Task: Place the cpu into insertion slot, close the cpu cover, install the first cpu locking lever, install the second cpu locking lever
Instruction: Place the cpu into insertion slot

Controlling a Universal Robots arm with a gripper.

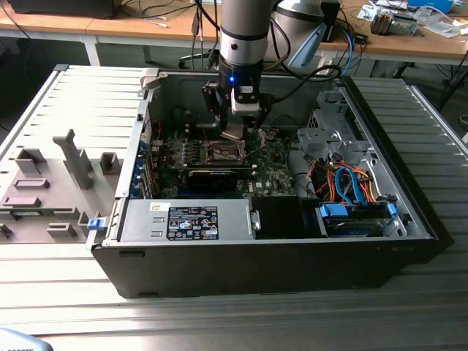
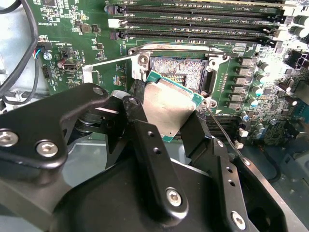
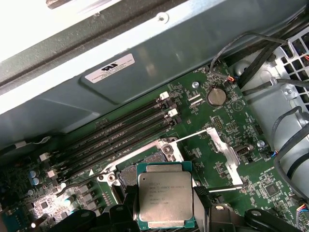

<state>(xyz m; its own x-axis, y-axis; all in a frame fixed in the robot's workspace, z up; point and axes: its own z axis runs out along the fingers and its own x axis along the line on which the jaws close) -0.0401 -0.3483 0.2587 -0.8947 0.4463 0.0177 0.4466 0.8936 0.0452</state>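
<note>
At the exterior view's left, one grey tray point(image 1: 80, 197) of holders lies on the slatted table point(image 1: 66, 292). Right of it stands one open black case point(image 1: 256, 270), with a grey labelled box point(image 1: 146, 219) in its near left corner.

One arm point(image 1: 241, 36) comes down into the middle of the case, over the green board point(image 1: 274, 172). Its hand point(image 2: 166, 113) is clenched on the one cpu point(image 2: 166, 104): two black fingers point(image 2: 149, 145) press on two opposite edges of the chip. The cpu lies flat between them, with its dull metal top up toward both wrist cameras and a green rim showing around the metal. It is close to square, so I cannot tell a long axis. In the first wrist view its edges are turned a little from those of the one socket point(image 2: 181, 72).

The cpu hangs over the socket's near edge and is not seated, and the pin field beyond it is bare. The one cover point(image 3: 227, 154), a silver frame, is swung open beside the socket. A thin wire lever point(image 2: 223, 129) runs out from a socket corner. Four long black slots point(image 2: 193, 21) lie side by side on the far side of the socket.

Toward the exterior view's right, a grey metal cage point(image 1: 329, 128) stands inside the case, with a bundle of orange and blue cables point(image 1: 351, 183) nearer than it.
</note>
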